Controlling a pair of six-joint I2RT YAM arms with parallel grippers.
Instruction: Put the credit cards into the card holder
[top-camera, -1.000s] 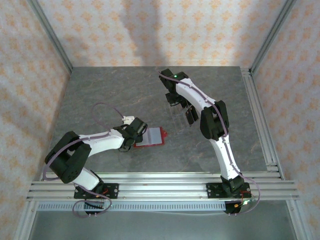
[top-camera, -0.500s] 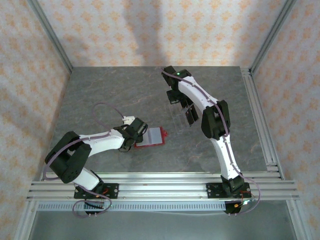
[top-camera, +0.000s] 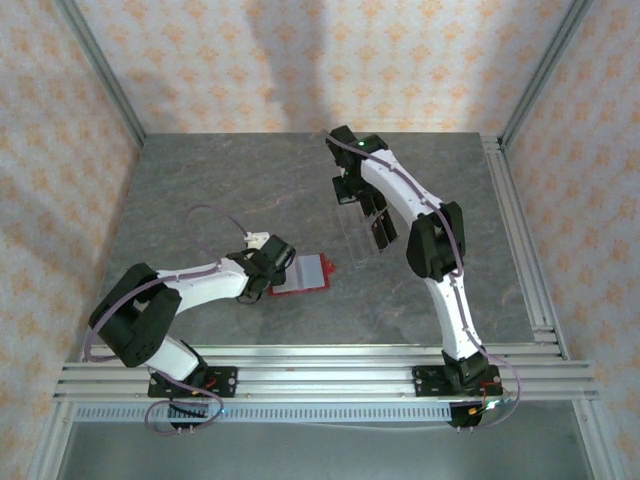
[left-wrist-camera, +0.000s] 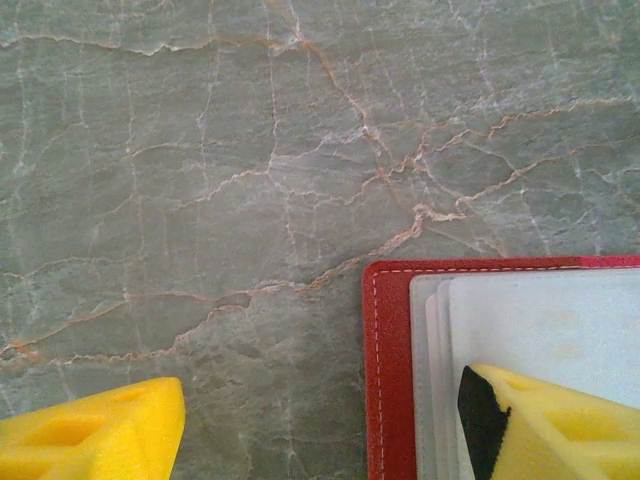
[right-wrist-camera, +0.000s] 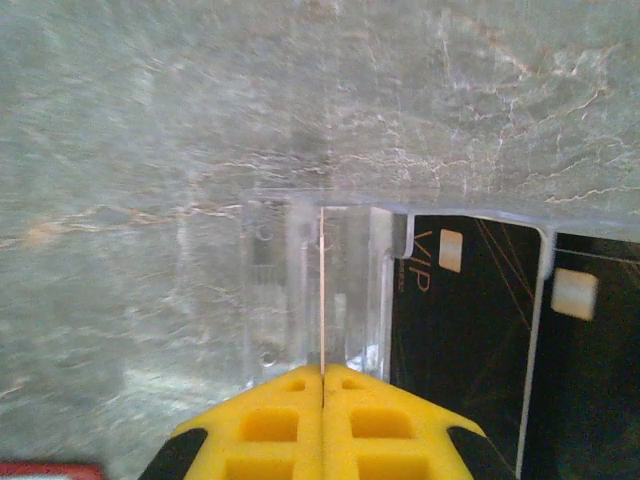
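So the small red bi-fold wallet (top-camera: 305, 272) lies open on the grey marbled worktop (top-camera: 220, 190); the left end effector (left-wrist-camera: 320, 430) sits about half open with nothing in it, one yellow finger (left-wrist-camera: 545, 425) on the wallet's pale inner pocket, the other over bare stone just beside its red edge; my guess is it's pinning the wallet flat for loading. The black shiny credit cards (right-wrist-camera: 465, 330) stand in a clear plastic rack (right-wrist-camera: 300, 290), well apart from the wallet, beyond and right of it; the right end effector (right-wrist-camera: 322, 385) is at that rack, jaws squeezed together; a thin pale line runs up from between them, maybe a card on edge, can't tell tbh.
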